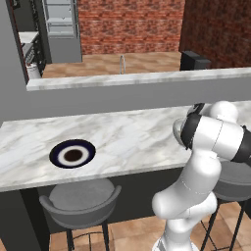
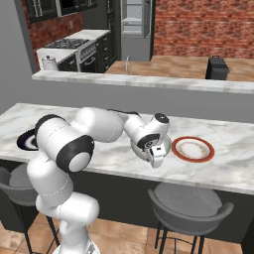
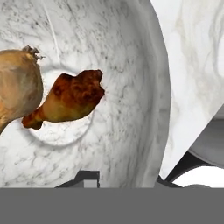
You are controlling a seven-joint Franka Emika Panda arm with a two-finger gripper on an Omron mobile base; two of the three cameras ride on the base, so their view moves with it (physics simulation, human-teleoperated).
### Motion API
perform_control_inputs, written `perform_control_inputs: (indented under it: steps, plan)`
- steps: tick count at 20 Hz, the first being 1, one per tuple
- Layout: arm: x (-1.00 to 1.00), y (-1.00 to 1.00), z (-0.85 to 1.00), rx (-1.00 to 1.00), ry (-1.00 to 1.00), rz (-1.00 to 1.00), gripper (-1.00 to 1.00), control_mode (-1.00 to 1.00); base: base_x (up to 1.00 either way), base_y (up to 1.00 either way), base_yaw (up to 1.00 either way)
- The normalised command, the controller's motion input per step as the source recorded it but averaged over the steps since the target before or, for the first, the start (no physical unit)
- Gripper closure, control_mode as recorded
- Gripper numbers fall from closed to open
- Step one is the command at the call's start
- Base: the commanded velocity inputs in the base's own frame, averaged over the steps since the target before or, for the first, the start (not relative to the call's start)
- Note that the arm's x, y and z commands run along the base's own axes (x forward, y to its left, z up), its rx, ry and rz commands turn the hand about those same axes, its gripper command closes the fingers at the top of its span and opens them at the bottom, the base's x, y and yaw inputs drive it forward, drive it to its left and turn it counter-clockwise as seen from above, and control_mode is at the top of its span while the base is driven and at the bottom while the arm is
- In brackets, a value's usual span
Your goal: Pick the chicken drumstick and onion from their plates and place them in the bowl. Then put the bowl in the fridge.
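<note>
The hand view looks down into the white marbled bowl (image 3: pixel 131 65). The round tan onion (image 3: pixel 15 87) lies at its left, and the orange-brown chicken drumstick (image 3: pixel 70 100) rests on the bottom beside it, touching it. My gripper (image 3: pixel 124 178) straddles the bowl's near wall, with one fingertip (image 3: pixel 87 177) inside and the other outside, still open around the rim. From the right base, the gripper (image 2: pixel 158 158) hangs over the bowl (image 2: pixel 135 148) near the counter's front edge. Just right of it lies the red-rimmed plate (image 2: pixel 193 149); the navy-rimmed plate (image 1: pixel 72 154) sits far left. The fridge (image 2: pixel 134 20) stands across the room.
A raised marble ledge (image 1: pixel 147 78) runs along the back of the counter. Grey stools (image 1: pixel 81 198) (image 2: pixel 188 198) stand under the front edge. A stove with a kettle (image 2: pixel 49 62) is at the far left.
</note>
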Motion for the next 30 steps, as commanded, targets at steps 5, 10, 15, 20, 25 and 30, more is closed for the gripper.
perform_control_inputs:
  steps: [5, 10, 15, 20, 25, 30]
  plan:
    - [-0.04, 0.02, 0.08, -0.01, 0.0, 0.01, 1.0, -1.0, 0.0, 0.0, 0.0]
    - [-0.17, 0.04, 0.27, -0.13, -0.05, 0.08, 1.0, -1.0, 0.0, 0.0, 0.0]
    - [-0.27, 0.11, 0.27, -0.22, -0.14, 0.12, 1.0, -1.0, 0.0, 0.0, 0.0]
    - [-0.26, 0.13, 0.15, -0.2, -0.15, 0.03, 1.0, -1.0, 0.0, 0.0, 0.0]
    - [-0.24, 0.12, 0.15, -0.1, -0.11, 0.0, 1.0, -1.0, 0.0, 0.0, 0.0]
    - [-0.23, 0.08, 0.22, -0.01, -0.02, 0.0, 1.0, -1.0, 0.0, 0.0, 0.0]
